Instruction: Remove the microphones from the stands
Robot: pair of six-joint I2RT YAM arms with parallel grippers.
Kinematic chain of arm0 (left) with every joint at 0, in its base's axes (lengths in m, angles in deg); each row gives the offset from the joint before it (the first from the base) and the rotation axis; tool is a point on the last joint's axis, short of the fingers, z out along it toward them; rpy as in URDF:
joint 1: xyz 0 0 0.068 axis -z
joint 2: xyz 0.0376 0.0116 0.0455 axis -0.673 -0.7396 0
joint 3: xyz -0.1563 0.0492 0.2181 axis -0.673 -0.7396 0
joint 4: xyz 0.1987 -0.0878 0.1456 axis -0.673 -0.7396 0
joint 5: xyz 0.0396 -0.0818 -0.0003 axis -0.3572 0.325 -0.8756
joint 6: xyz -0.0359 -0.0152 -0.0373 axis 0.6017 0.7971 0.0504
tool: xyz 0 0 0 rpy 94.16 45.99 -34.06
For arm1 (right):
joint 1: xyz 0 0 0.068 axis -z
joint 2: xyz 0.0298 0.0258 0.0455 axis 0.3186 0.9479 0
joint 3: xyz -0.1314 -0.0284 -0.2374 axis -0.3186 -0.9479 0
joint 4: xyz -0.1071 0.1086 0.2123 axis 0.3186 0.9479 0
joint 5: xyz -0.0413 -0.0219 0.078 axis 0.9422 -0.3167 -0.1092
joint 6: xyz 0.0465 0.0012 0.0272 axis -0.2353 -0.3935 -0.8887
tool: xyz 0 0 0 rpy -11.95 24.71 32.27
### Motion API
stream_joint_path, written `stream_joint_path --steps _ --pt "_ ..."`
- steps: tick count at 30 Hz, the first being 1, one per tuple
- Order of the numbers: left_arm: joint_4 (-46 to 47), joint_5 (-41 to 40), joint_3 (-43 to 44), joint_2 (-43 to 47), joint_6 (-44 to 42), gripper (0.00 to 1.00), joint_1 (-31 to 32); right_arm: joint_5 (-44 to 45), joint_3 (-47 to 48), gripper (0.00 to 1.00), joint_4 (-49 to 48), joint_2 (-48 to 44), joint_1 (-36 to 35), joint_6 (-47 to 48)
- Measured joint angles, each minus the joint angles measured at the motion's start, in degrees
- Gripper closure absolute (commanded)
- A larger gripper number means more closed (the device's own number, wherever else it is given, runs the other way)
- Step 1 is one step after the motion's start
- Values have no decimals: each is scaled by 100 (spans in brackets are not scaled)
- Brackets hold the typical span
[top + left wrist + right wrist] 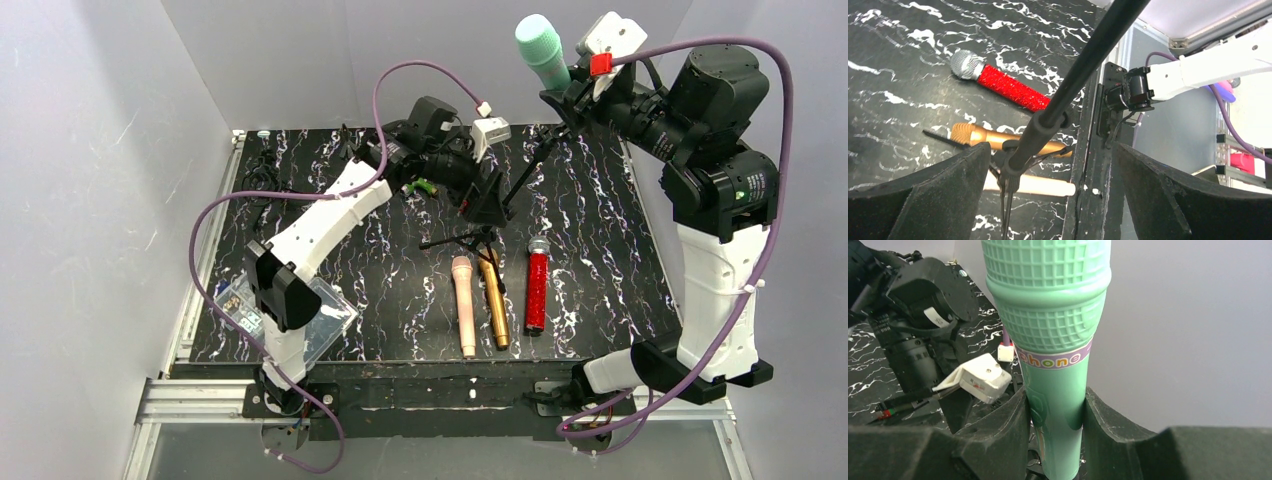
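A mint-green toy microphone (541, 45) stands upright at the top of the black tripod stand (520, 180), high above the mat. My right gripper (566, 92) is shut on its handle; in the right wrist view the fingers (998, 430) press both sides of the microphone (1048, 315). Its lower end is hidden, so I cannot tell whether it still sits in the stand's clip. My left gripper (487, 203) is open and straddles the stand's lower pole (1073, 75), closer to the left finger (948, 185), without touching it.
Three microphones lie side by side on the black marbled mat (600, 260) just in front of the stand's legs: pink (464, 300), gold (494, 305) and red glitter (537, 290). A clear plastic box (300, 310) sits at the mat's front left. Cables lie at the back left.
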Motion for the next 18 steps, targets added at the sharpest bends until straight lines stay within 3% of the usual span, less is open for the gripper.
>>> stream_joint_path --steps 4,7,10,14,18 --pt "470 302 -184 -57 13 4 74 -68 0 99 0 0 0 -28" --pt "938 553 -267 -151 184 13 79 -92 0 99 0 0 0 -59" --pt "1300 726 -363 -275 326 28 79 -109 -2 99 0 0 0 -92" --pt "1530 861 -422 -411 476 58 79 -131 -4 99 2 -2 0 -116" --pt "1700 990 -507 -424 551 79 79 -186 -83 99 0 -26 0 -116"
